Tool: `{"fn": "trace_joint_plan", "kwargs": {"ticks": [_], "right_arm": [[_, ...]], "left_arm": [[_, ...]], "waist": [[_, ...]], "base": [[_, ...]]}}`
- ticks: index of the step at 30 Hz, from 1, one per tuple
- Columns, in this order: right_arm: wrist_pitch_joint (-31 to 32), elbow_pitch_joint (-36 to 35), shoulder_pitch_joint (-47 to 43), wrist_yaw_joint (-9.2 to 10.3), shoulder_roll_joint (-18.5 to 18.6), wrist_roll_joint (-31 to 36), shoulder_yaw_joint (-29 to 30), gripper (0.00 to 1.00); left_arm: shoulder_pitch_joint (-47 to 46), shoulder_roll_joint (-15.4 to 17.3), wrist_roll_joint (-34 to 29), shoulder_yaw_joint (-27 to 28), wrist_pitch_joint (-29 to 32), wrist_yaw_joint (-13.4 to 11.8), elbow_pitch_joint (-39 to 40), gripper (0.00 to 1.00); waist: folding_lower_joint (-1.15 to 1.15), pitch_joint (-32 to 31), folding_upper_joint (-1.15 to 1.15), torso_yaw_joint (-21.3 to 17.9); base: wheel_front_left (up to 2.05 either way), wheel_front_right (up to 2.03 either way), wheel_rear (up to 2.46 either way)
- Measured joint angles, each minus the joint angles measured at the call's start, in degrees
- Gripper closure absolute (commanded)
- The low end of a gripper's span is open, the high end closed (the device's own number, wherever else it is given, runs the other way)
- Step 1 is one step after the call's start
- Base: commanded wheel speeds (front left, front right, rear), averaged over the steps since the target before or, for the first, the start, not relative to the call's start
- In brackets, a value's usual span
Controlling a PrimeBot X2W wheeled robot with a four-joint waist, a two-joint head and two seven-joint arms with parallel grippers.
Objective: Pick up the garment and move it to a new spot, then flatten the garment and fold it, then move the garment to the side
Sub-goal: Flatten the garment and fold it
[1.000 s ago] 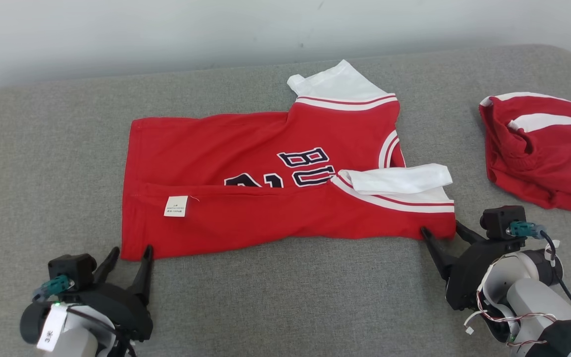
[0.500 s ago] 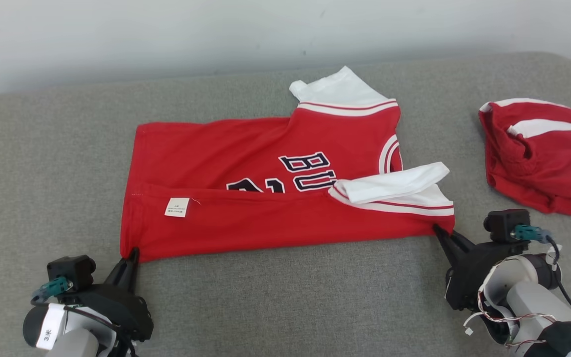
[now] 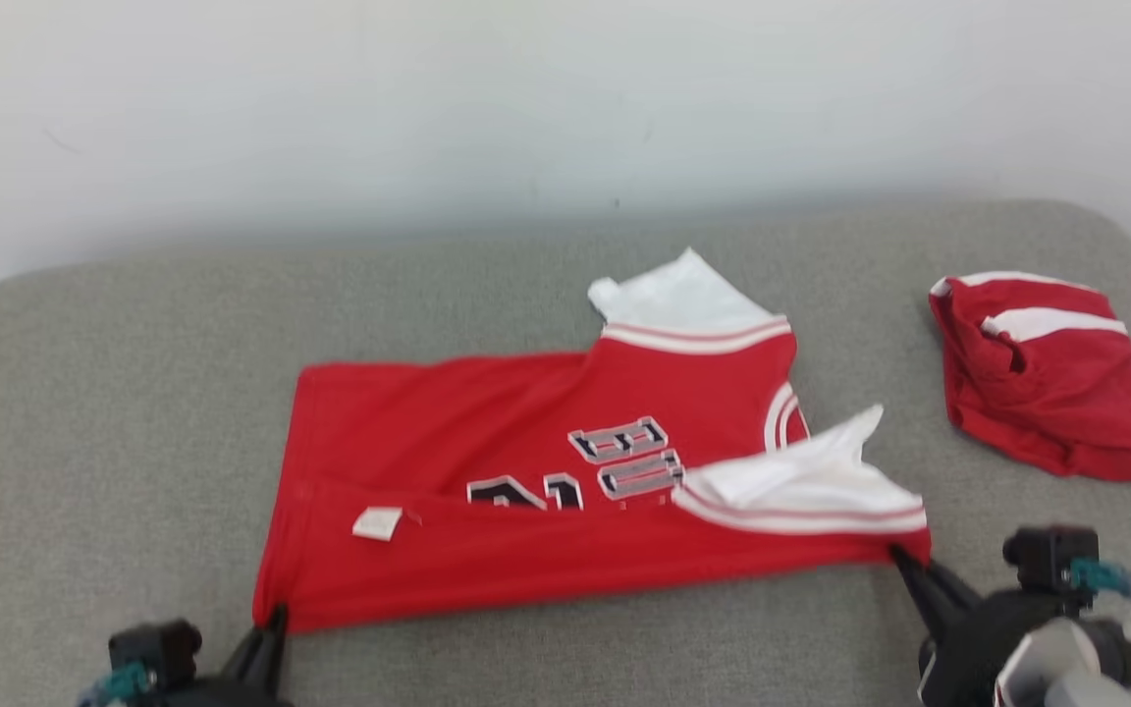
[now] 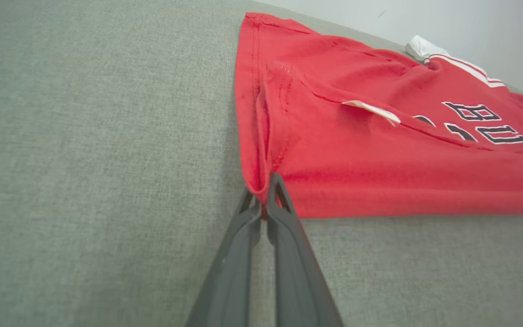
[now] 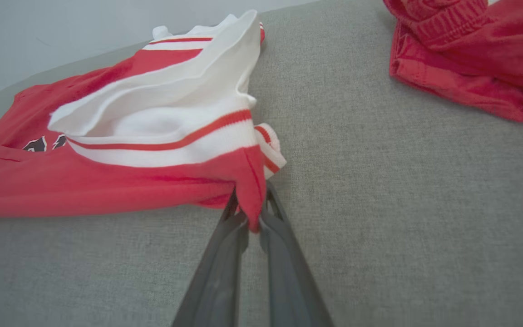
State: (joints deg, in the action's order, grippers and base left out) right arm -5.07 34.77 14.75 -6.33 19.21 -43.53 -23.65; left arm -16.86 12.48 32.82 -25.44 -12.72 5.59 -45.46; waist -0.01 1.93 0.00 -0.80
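A: Whereabouts of the red garment [image 3: 526, 550]?

B: Lying midway across the grey cushion [image 3: 134, 393], spread lengthwise, hem toward the left, collar and white sleeves toward the right. Already folded once along its length: near long edge doubled over the lettering [image 3: 624, 457], white label [image 3: 376, 523] turned up on the flap.

A: And held how?

B: Pinched at both near corners. Left hand [image 4: 261, 188] clamped on the hem corner, fingers together with a bunch of red cloth between the tips. Right hand [image 5: 250, 200] clamped likewise on the sleeve-end corner, just below the white sleeve [image 5: 161, 113], a tongue of red hanging between the fingers.

A: Why those two corners?

B: Probably to keep the doubled edge taut and straight, so as to lift or drag the whole length evenly without undoing the fold. Judging by that, somewhere in the folding stage, with another fold or the move aside yet to come.

A: Anything nearby to mind?

B: A second red-and-white piece [image 3: 1047, 383], crumpled, well apart on the right of the cushion. Beyond, a pale wall [image 3: 526, 118]. Worth watching the loose white sleeve: puffed up, likely to flop out of line on any lift.
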Motion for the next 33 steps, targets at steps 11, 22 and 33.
{"fn": "trace_joint_plan", "kwargs": {"ticks": [11, 22, 33], "right_arm": [[2.66, -6.04, -11.41, -0.25, 2.45, -3.57, -0.07, 1.00], [6.91, -10.81, -15.68, 0.10, 3.36, -6.82, 0.44, 1.00], [8.69, -15.55, -16.78, 2.40, 4.87, -8.16, 2.23, 0.00]], "left_arm": [[7.34, 0.49, 0.56, -0.11, -0.01, -0.05, 2.18, 1.00], [9.77, 1.29, 0.93, -0.63, 1.11, -1.14, 3.92, 1.00], [9.83, 1.55, 1.63, 0.98, 1.62, -2.74, 6.32, 0.00]], "waist": [[0.00, -3.74, 0.00, -0.48], [0.00, -3.83, 0.01, -0.59], [0.00, -3.57, 0.01, -0.11]], "base": [[0.00, 0.00, 0.00], [0.00, 0.00, 0.00], [0.00, 0.00, 0.00]]}}
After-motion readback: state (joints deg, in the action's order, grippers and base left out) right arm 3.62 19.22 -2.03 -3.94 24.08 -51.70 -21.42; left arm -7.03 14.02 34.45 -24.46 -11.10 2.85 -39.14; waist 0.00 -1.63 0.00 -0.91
